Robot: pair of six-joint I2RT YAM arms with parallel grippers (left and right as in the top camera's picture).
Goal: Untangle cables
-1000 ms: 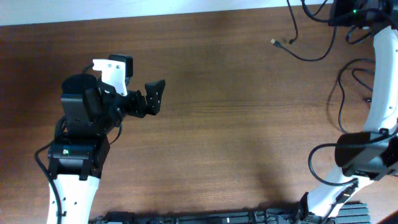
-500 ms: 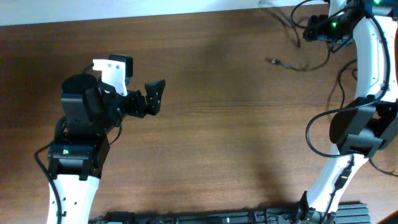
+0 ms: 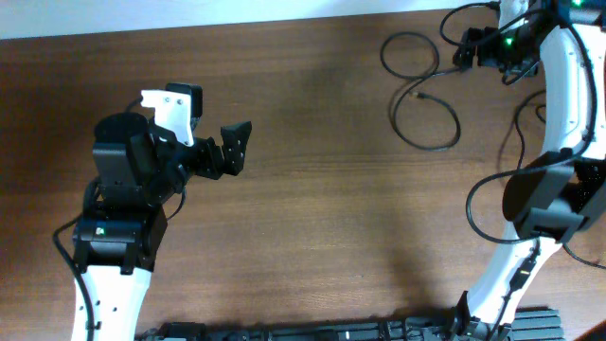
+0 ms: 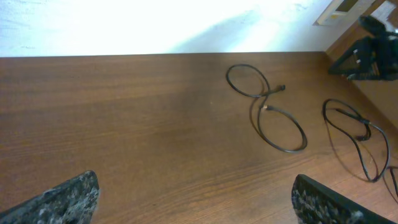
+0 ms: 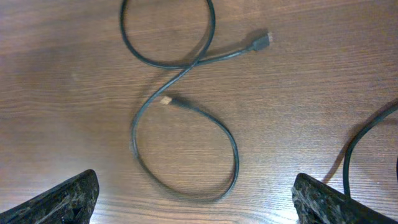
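Lying looped on the bench (image 5: 298, 112) just ahead of the spread right fingers (image 5: 59, 199) (left fingers (image 4: 62, 199) spread too), the cable (image 5: 186, 65) probably wanted a pinch near one plug (image 5: 264, 39), then a slow straight pull.

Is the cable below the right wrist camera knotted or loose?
Loose: the cable lies flat in a figure-eight, both plugs free, nothing gripping it.

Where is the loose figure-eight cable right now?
The figure-eight cable lies flat on the table, far right in the overhead view, just beyond the right gripper, whose jaws are open.
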